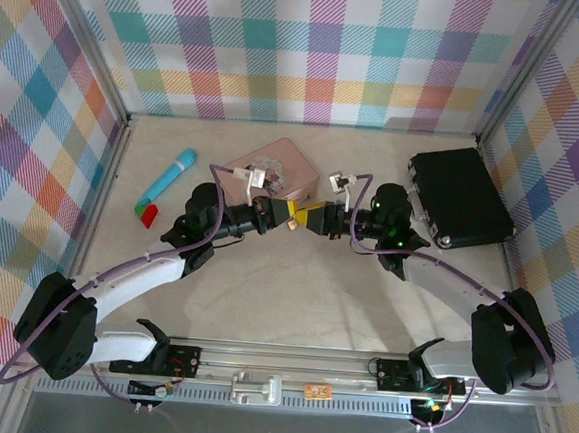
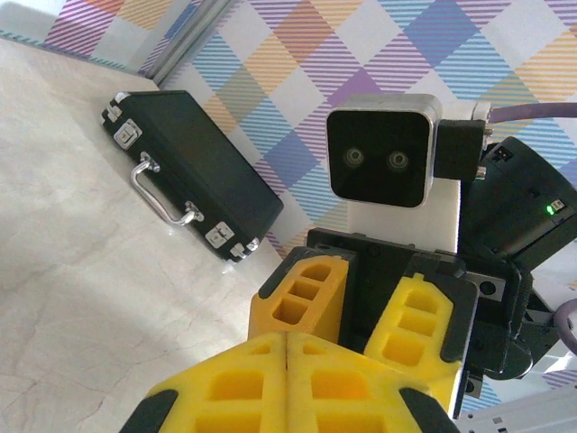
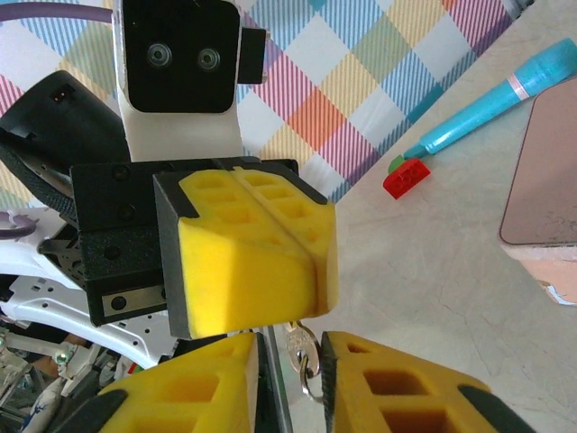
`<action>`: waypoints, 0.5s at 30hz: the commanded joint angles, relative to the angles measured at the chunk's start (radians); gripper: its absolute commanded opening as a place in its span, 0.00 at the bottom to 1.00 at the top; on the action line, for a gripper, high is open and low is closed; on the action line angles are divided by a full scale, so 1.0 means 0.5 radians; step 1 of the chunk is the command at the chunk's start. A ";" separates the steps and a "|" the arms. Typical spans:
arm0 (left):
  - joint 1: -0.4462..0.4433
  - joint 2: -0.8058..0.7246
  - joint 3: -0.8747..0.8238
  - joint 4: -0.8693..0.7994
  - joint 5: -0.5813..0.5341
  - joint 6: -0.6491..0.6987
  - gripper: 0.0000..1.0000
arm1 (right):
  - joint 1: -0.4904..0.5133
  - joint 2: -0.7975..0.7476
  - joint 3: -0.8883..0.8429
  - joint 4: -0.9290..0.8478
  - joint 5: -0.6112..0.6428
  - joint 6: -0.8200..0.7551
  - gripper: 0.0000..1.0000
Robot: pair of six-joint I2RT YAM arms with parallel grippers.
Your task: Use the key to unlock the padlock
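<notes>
Between the narrowly parted right jaws — at the shut left jaws' tips — sits the key.

fingers: yellow, moulded with square cells, black-backed
arms: white links, black joints
cables: purple

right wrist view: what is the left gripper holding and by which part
The left gripper pinches what looks like a small thin metal key by one end; the ringed other end sticks out of its shut jaws.
</notes>
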 commanded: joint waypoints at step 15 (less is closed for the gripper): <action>-0.003 0.002 -0.027 0.226 0.042 -0.113 0.00 | 0.003 0.142 0.007 0.313 -0.097 0.147 0.01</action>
